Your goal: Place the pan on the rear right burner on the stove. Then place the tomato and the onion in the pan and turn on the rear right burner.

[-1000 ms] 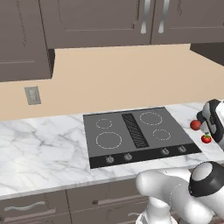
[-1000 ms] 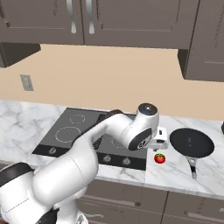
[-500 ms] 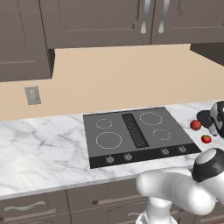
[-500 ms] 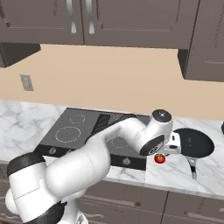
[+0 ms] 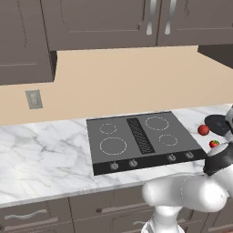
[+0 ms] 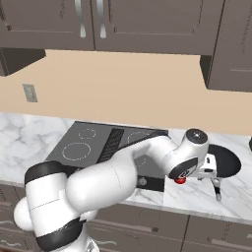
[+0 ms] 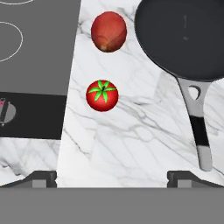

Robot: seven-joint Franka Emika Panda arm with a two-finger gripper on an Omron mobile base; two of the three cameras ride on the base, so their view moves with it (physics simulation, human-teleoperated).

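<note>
The black pan (image 7: pixel 183 35) lies on the marble counter right of the stove (image 7: pixel 39 65), its handle (image 7: pixel 202 140) pointing to the counter's front. The bright red tomato (image 7: pixel 102 95) with a green stem sits between stove and handle. Behind it lies the duller red onion (image 7: pixel 108 31), close to the pan's rim. My gripper (image 7: pixel 113 178) hangs open above the counter with nothing between its fingers, in front of the tomato and left of the handle. From the left base, the rear right burner (image 5: pixel 157 123) is bare, with the onion (image 5: pixel 203 130), tomato (image 5: pixel 214 144) and pan (image 5: pixel 218 124) to its right.
The stove's knobs (image 5: pixel 171 157) line its front strip, and one knob (image 7: pixel 6 111) shows at the hand view's left edge. Upper cabinets (image 6: pixel 147 24) hang over the counter. My arm (image 6: pixel 162 152) reaches across the stove's right side. Marble counter (image 5: pixel 45 154) extends left of the stove.
My arm has swung right, off the stove's right edge. The hand now hangs over the counter by the tomato and the pan's handle. Pan, tomato and onion have not moved.
</note>
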